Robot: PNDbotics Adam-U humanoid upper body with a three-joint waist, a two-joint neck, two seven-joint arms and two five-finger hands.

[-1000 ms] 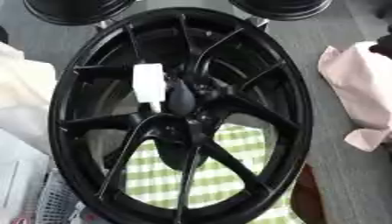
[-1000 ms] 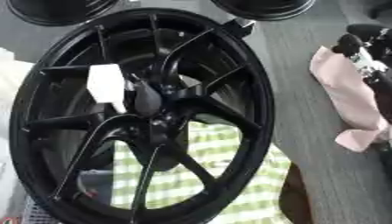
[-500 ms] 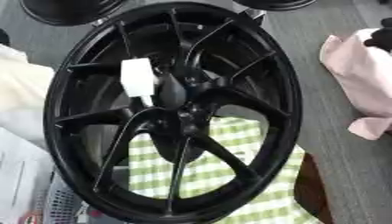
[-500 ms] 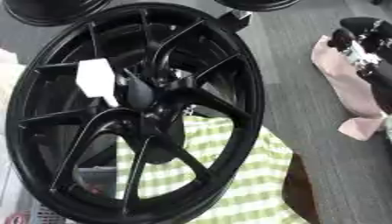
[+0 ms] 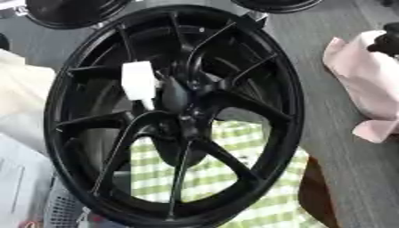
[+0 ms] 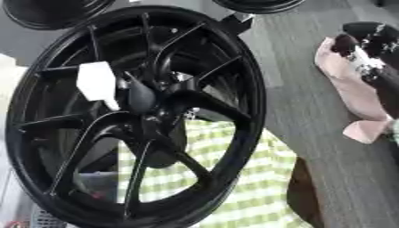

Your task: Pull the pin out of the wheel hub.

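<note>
Right eye view | right hand [image 6: 372,40] at right edge over pink cloth [image 6: 351,84], fingers unclear | wheel hub [image 6: 136,116] untouched

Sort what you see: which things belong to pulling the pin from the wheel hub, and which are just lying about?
Belongs to the job:
black wheel
white pin at its hub
right hand, at the right edge

Lying about:
pink cloth
green checked cloth
two other black wheels at the top

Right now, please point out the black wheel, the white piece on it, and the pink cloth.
black wheel [image 5: 280,102]: left eye view, on its right rim.
white piece [image 5: 138,83]: left eye view, on the middle of its flat face, beside the hub.
pink cloth [image 5: 360,84]: left eye view, on its middle fold.
</note>
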